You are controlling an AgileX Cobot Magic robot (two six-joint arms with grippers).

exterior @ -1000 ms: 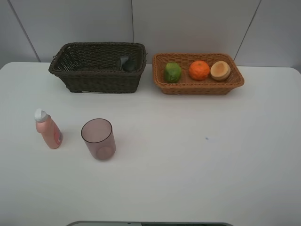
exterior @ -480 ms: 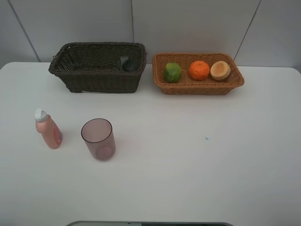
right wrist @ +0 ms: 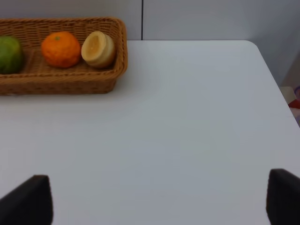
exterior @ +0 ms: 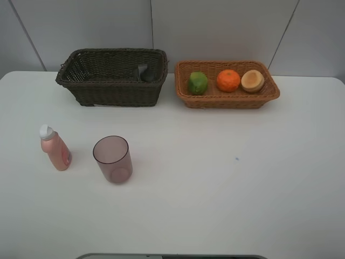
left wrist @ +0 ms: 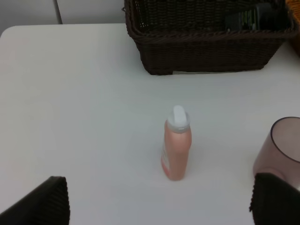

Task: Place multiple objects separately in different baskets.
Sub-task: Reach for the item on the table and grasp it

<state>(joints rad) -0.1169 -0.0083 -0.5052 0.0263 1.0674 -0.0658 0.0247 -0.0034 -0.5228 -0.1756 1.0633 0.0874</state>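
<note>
A pink white-capped bottle (exterior: 54,148) (left wrist: 176,150) and a translucent mauve cup (exterior: 112,158) (left wrist: 281,145) stand upright on the white table at the left. The dark brown basket (exterior: 108,89) (left wrist: 201,51) holds a dark grey bottle (exterior: 144,72) (left wrist: 253,16). In the orange-tan basket (exterior: 226,101) (right wrist: 61,83) lie a green fruit (exterior: 198,82) (right wrist: 9,54), an orange mandarin (exterior: 228,80) (right wrist: 61,48) and a tan round fruit (exterior: 252,81) (right wrist: 98,48). My left gripper (left wrist: 159,201) is open, short of the pink bottle. My right gripper (right wrist: 154,199) is open over bare table. Neither arm shows in the high view.
The table's right edge and rounded far corner (right wrist: 262,56) lie well ahead of my right gripper. A grey wall (exterior: 215,27) rises just behind both baskets. A small dark speck (exterior: 236,158) marks the tabletop right of centre.
</note>
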